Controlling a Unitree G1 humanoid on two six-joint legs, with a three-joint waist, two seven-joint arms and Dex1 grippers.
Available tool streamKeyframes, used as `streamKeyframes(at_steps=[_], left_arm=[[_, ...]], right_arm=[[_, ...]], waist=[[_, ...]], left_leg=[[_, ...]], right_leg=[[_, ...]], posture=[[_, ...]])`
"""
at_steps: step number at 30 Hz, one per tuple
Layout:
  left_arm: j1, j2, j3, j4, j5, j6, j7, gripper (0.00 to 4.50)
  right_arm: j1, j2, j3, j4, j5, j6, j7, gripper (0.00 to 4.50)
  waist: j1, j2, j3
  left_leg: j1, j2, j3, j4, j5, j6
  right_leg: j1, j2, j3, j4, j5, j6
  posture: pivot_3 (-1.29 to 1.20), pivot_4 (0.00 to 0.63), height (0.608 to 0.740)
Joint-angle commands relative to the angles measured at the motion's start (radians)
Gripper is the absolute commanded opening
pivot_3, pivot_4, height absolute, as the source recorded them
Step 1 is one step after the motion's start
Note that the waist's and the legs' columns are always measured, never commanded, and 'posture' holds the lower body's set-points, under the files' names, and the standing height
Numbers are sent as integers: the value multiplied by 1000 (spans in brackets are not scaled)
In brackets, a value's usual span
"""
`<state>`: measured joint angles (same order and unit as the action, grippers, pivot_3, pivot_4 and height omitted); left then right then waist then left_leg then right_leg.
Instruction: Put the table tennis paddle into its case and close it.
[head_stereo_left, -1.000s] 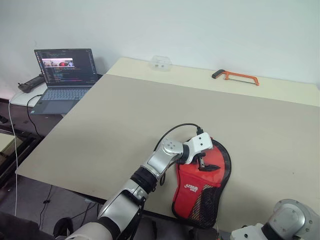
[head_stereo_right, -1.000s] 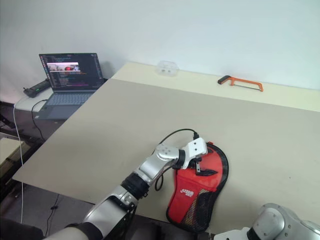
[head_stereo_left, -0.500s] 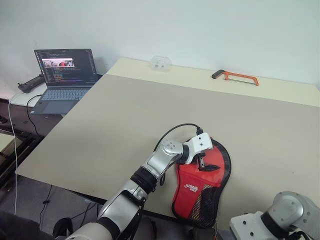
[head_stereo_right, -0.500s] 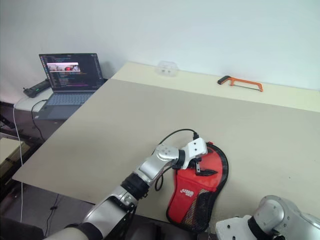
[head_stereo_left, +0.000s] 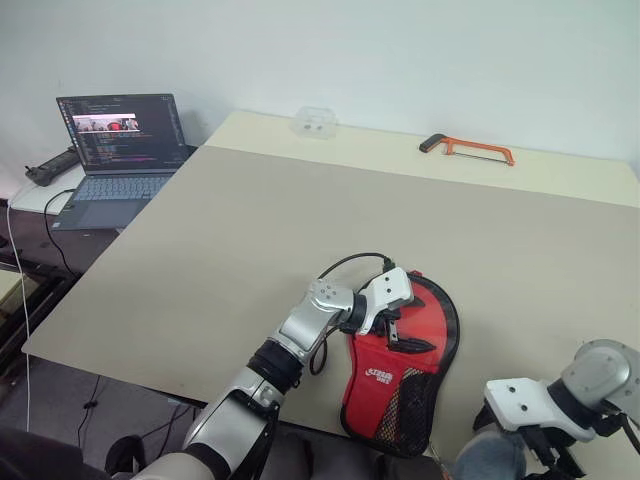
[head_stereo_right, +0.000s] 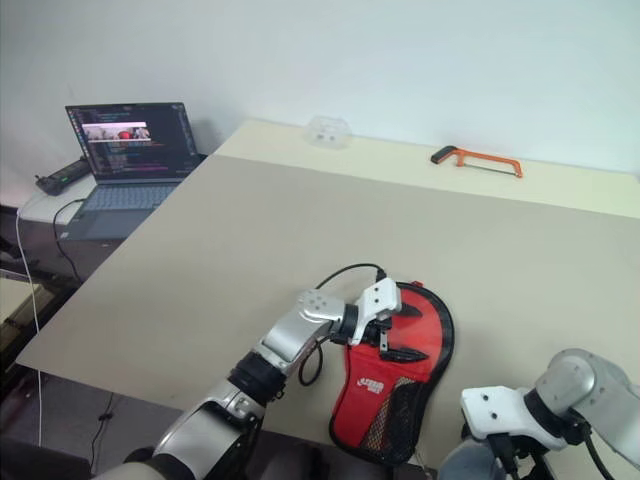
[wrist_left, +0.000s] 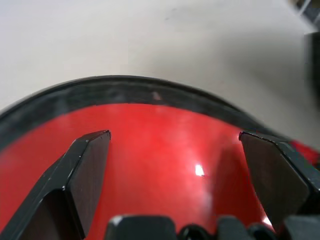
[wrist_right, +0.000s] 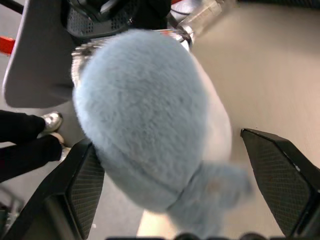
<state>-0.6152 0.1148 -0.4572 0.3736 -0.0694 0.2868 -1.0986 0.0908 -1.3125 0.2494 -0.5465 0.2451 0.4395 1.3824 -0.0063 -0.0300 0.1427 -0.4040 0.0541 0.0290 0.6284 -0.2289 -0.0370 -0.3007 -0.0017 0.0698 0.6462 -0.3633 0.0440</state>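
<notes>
The case (head_stereo_left: 402, 365) lies at the table's near edge, black-rimmed, with a red logo panel and a black mesh pocket hanging over the edge. Inside the rim's round end is a glossy red face (wrist_left: 160, 150); I cannot tell whether it is the table tennis paddle or the case's own panel. My left gripper (head_stereo_left: 395, 335) hovers just over that round end, open, with nothing between its fingers (wrist_left: 85, 170). My right gripper (wrist_right: 165, 139) is off the table's near right corner, pointing down, open. A light-blue fluffy thing (wrist_right: 145, 115) sits beyond its fingers.
An orange hacksaw (head_stereo_left: 467, 150) and a clear plastic box (head_stereo_left: 314, 121) lie along the table's far side. A laptop (head_stereo_left: 110, 150) stands on a lower desk to the left. The wide beige table (head_stereo_left: 250, 230) is bare between them and the case.
My right wrist has swung outward and further into view at the lower right. The whole picture has shifted a little. The left gripper has opened over the case.
</notes>
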Motion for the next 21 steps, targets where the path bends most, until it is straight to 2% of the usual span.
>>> streamKeyframes(at_steps=[1, 7, 11, 17, 21], left_arm=[[26, 47, 28, -8, -36, 91, -41, 4500], [-5, 137, 143, -169, -171, 202, -106, 4500], [-19, 240, 202, -282, -249, 273, -158, 4500], [-15, 462, 330, -458, -415, 404, -271, 4500], [27, 640, 439, -523, -526, 480, -346, 4500]], right_arm=[[-70, -9, -76, 90, 24, -36, 40, 4477], [-221, 30, -150, 231, 69, -52, 63, 4477], [-319, 40, -178, 309, 79, -51, 85, 4477], [-408, 46, -260, 339, 214, 54, 135, 4477], [-404, 49, -320, 395, 287, 117, 146, 4477]], waist=[[-4, 1, 5], [-23, 4, 19], [-21, 12, 25], [-19, 14, 33], [-21, 13, 38]], left_leg=[[0, 0, 0, 0, 0, 0], [-1, 0, 0, 1, 0, 0], [-15, 0, 1, 3, 3, -5], [-18, 1, 2, 3, 4, -5], [-18, 2, 1, 3, 4, -5]], right_leg=[[0, 0, 0, 0, 0, 0], [-2, 0, 0, 2, 0, 0], [-17, 1, -1, 5, 0, 0], [-18, 0, -2, 2, 0, 1], [-18, 0, -3, 3, 0, 1]], posture=[[0, 150, 740], [0, 150, 740], [0, 150, 740], [0, 150, 740], [0, 150, 740]])
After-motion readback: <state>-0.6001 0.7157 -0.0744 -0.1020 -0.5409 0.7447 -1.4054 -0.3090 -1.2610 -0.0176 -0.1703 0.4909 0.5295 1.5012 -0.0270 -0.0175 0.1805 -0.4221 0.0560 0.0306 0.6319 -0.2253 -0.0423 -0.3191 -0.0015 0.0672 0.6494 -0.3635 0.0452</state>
